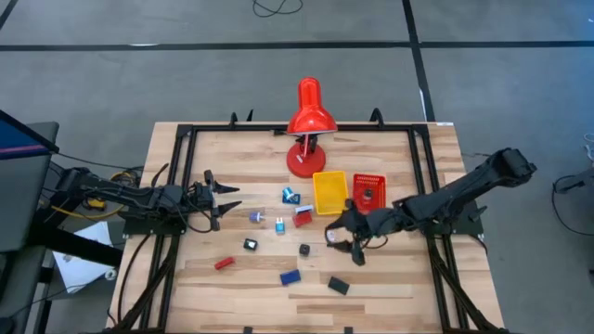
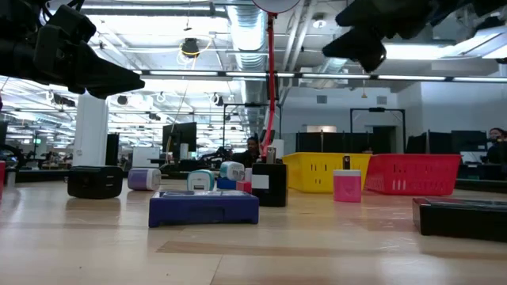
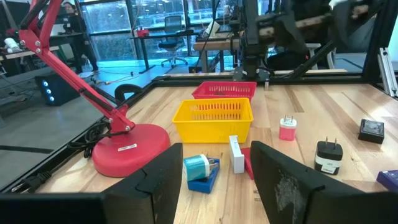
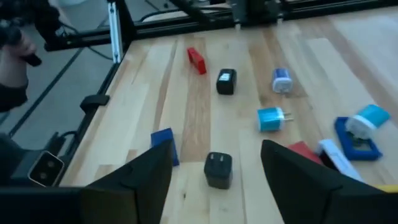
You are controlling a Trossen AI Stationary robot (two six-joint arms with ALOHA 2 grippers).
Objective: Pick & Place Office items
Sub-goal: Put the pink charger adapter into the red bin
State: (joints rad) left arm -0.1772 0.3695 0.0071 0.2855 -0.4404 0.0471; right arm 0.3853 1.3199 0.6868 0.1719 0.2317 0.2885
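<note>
Small office items lie scattered on the wooden table: a blue block [image 1: 290, 276], a red block [image 1: 223, 263], black pieces [image 1: 251, 245] [image 1: 304, 250] [image 1: 338, 286], and blue and white plugs [image 1: 279, 224]. A pink plug [image 2: 346, 186] stands on the table by its flat base. My right gripper [image 1: 342, 237] hangs open above the table near it, holding nothing. In the right wrist view a black plug [image 4: 218, 169] lies on the table beyond the right gripper [image 4: 214, 186]. My left gripper [image 1: 218, 199] waits open at the table's left, level, with nothing between its fingers.
A yellow tray [image 1: 330, 192] and a red tray [image 1: 368, 190] stand side by side at the middle far part. A red desk lamp [image 1: 309, 125] stands behind them at the far edge. A black frame [image 1: 181, 167] borders the table.
</note>
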